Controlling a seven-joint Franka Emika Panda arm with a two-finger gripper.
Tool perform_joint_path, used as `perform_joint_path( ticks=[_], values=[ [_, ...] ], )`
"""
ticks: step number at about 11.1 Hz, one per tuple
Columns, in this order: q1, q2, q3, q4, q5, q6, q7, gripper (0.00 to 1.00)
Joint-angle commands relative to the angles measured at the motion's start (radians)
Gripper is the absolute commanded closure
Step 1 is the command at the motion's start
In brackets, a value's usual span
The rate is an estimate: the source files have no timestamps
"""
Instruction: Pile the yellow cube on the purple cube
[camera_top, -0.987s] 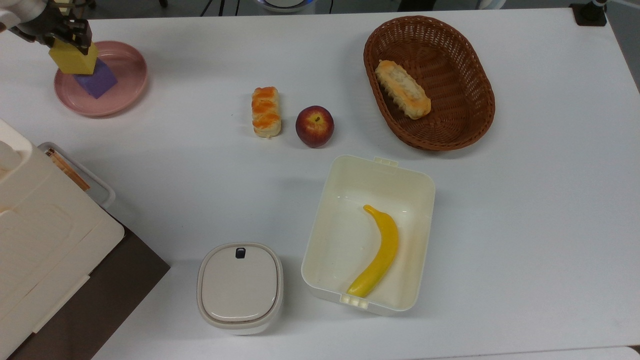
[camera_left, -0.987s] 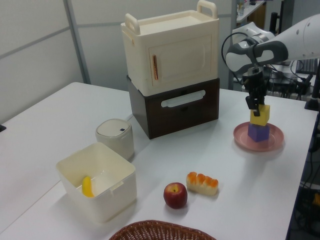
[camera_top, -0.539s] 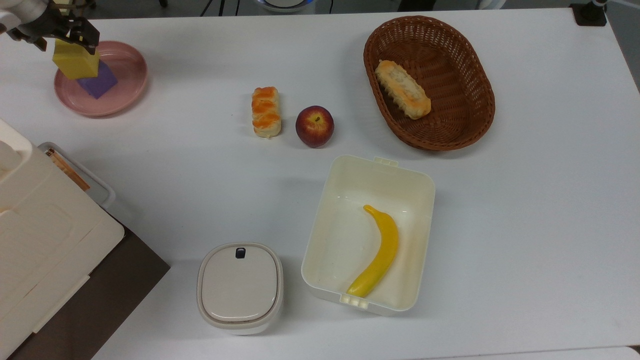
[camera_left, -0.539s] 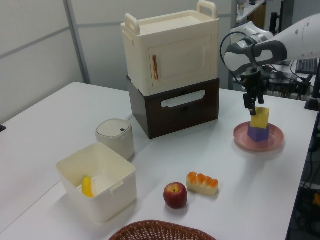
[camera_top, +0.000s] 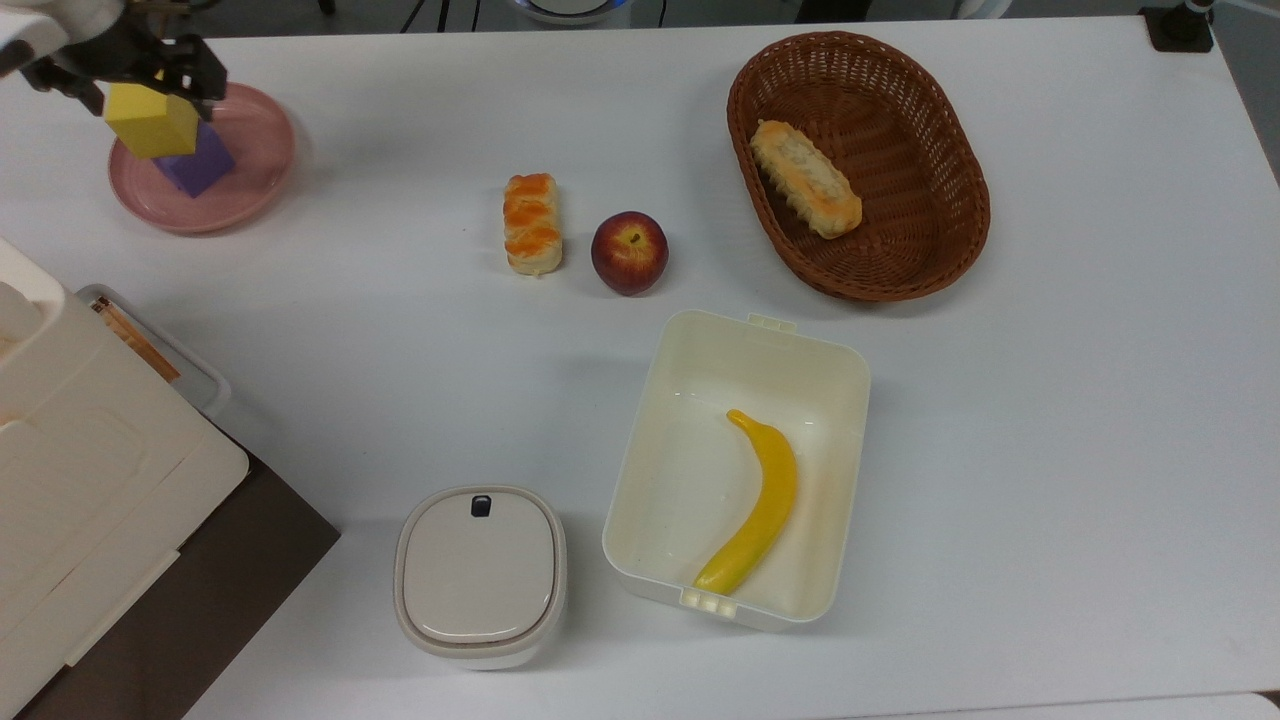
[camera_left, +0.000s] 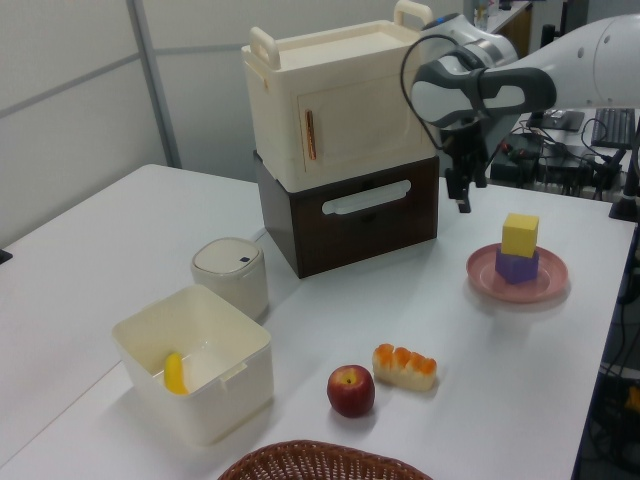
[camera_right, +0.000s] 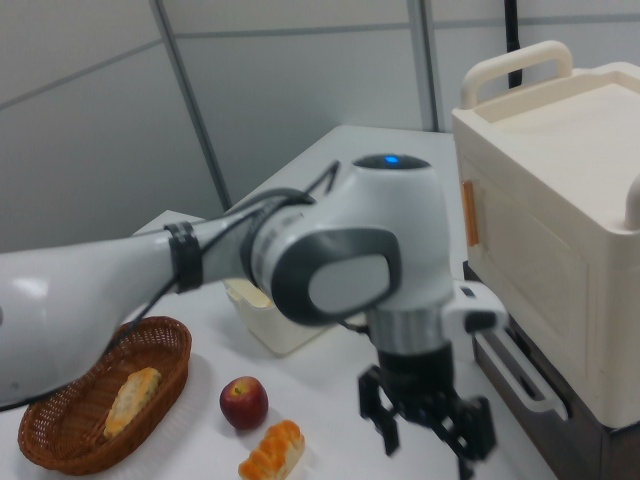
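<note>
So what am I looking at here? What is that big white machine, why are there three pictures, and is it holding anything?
The white machine is a robot arm; at its tip is a black two-finger gripper, its hand. The three pictures show one moment from three cameras: one looks down on the white table, two look from the sides.

The gripper is open and holds nothing. In the left view it hangs above the table, apart from the blocks. The plain yellow cube sits on the violet-purple cube, which stands on a round pink plate.

Also on the table: a red apple, a glazed bread roll, a brown wicker basket with another roll inside, an open cream plastic box holding a yellow banana, a small lidded white container, and a cream cabinet on a dark brown drawer unit.
</note>
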Motion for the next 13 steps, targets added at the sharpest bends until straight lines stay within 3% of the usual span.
perform_joint_path(
  ticks=[1, 4, 8, 13],
  values=[
    [0.121, -0.035, 0.011, 0.016, 0.006, -0.084, 0.053, 0.00],
    [0.206, -0.059, 0.020, 0.104, 0.056, -0.181, 0.070, 0.00],
    [0.345, -0.075, 0.020, 0.112, 0.055, -0.167, 0.115, 0.00],
    [0.364, -0.063, 0.019, 0.106, 0.063, -0.123, 0.193, 0.00]
  ],
)
